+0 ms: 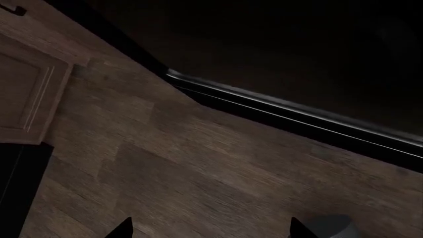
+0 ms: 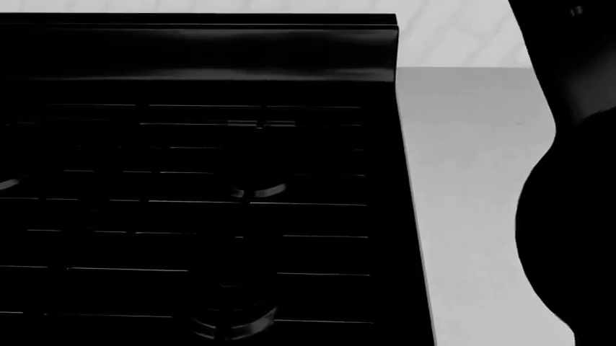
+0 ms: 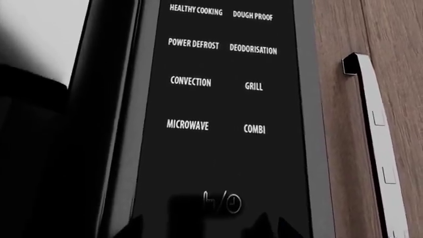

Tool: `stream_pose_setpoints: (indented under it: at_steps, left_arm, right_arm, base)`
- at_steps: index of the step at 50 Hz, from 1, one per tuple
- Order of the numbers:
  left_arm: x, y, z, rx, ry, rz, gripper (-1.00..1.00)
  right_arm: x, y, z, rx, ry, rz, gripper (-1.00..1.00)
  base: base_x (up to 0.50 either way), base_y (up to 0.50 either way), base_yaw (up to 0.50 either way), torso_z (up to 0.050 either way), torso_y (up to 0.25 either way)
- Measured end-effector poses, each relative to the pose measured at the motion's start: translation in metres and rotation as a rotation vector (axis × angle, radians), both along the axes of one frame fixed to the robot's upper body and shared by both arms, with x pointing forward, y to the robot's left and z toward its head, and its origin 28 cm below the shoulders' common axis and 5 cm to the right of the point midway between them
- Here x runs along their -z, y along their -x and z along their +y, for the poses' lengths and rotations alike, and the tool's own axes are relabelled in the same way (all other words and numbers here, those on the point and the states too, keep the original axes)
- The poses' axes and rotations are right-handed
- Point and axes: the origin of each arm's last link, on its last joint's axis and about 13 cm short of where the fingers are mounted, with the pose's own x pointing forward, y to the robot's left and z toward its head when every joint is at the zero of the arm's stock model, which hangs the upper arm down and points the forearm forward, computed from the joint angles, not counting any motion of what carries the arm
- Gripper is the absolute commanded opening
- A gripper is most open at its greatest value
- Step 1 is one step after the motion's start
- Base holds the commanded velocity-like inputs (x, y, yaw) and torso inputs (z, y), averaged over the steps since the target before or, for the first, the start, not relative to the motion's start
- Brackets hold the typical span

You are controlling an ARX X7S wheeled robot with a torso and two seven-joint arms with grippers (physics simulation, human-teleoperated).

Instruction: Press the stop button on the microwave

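Microwave panel (image 3: 221,99) fills the middle of my right wrist view, and my right claw (image 3: 205,225) is close below its lowest symbol; whether it is wide or narrow I cannot tell. The panel looks flat, stiff and smooth, so I judge one fingertip press is enough, no gripping. No stop label is visible. My left claw (image 1: 210,229) is wide over the wooden floor (image 1: 198,158).

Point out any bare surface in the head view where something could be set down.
The pale counter is bare between the black stove edge and the robot's dark arm, back to the tiled wall. The stove itself is crowded with grates and burners, so nothing would sit flat there.
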Motion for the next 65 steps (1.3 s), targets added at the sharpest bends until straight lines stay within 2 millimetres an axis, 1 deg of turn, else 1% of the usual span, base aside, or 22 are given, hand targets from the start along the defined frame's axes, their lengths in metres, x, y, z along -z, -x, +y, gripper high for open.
stream_pose_setpoints:
  at_steps: [13,23,29,36,37,48,56,65]
  left_arm:
    - [0.000,0.000,0.000,0.000,0.000,0.000,1.00]
    - [0.000,0.000,0.000,0.000,0.000,0.000,1.00]
    - [0.000,0.000,0.000,0.000,0.000,0.000,1.00]
    - [0.000,0.000,0.000,0.000,0.000,0.000,1.00]
    - [0.000,0.000,0.000,0.000,0.000,0.000,1.00]
    - [0.000,0.000,0.000,0.000,0.000,0.000,1.00]
    - [0.000,0.000,0.000,0.000,0.000,0.000,1.00]
    - [0.000,0.000,0.000,0.000,0.000,0.000,1.00]
  right_arm:
    - [-0.007,0.006,-0.007,0.051,0.033,0.022,1.00]
    - [-0.008,0.014,-0.009,0.052,0.033,0.034,1.00]
    - [-0.007,0.023,-0.011,0.043,0.028,0.031,1.00]
    - [-0.006,0.039,-0.012,0.025,0.024,0.010,1.00]
    - [-0.006,0.041,-0.012,0.023,0.025,0.006,-1.00]
    - [0.000,0.058,-0.013,-0.003,0.036,-0.033,-1.00]
    - [0.008,0.061,-0.014,-0.009,0.038,-0.040,-1.00]
    - [0.019,0.059,-0.016,-0.009,0.037,-0.025,-1.00]
  base:
    - [0.00,0.00,0.00,0.000,0.000]
    - [0.00,0.00,0.00,0.000,0.000]
    - [0.00,0.00,0.00,0.000,0.000]
    - [0.00,0.00,0.00,0.000,0.000]
    - [0.00,0.00,0.00,0.000,0.000]
    - [0.00,0.00,0.00,0.000,0.000]
    - [0.00,0.00,0.00,0.000,0.000]
    - [0.00,0.00,0.00,0.000,0.000]
